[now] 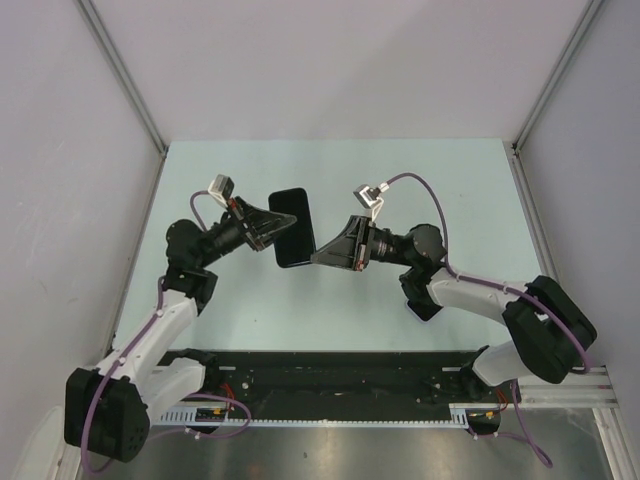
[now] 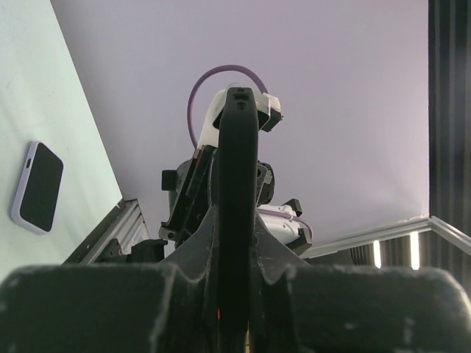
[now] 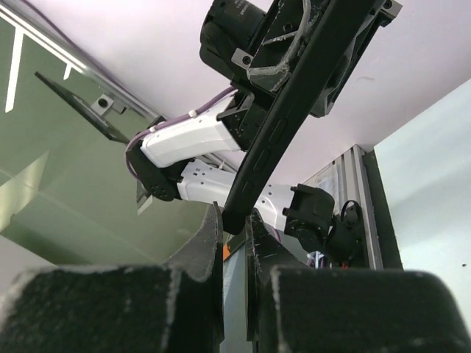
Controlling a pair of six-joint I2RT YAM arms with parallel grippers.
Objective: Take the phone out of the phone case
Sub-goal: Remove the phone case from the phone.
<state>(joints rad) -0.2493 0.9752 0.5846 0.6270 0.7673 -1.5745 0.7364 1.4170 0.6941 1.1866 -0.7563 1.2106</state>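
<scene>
The pale green table (image 1: 330, 170) fills the floor of the view, and both arms reach in over its middle. The white-and-black left arm (image 1: 160, 330) comes in from the near left corner, and the matching right arm (image 1: 480, 295) sweeps across from the near right corner.

Between them, up off the surface, hangs the black flat rectangular phone case (image 1: 292, 225). It is held above the centre of the table, its broad face turned up toward the overhead camera. Whether the phone sits inside it cannot be told from here.

Down on the table lies a lavender-rimmed, dark-faced flat slab (image 2: 37, 187). It rests flat on the right half toward the near edge, partly tucked beneath the right arm.

Now the grips. The left gripper (image 1: 278, 228) is clamped on the phone case's left long edge, and its wrist camera sees the case edge-on, rising straight up between the jaws. The right gripper (image 1: 322, 250) is clenched too, its dark fingers (image 3: 210, 243) pinching the lower right corner of the phone case, which slants up and away from them.
</scene>
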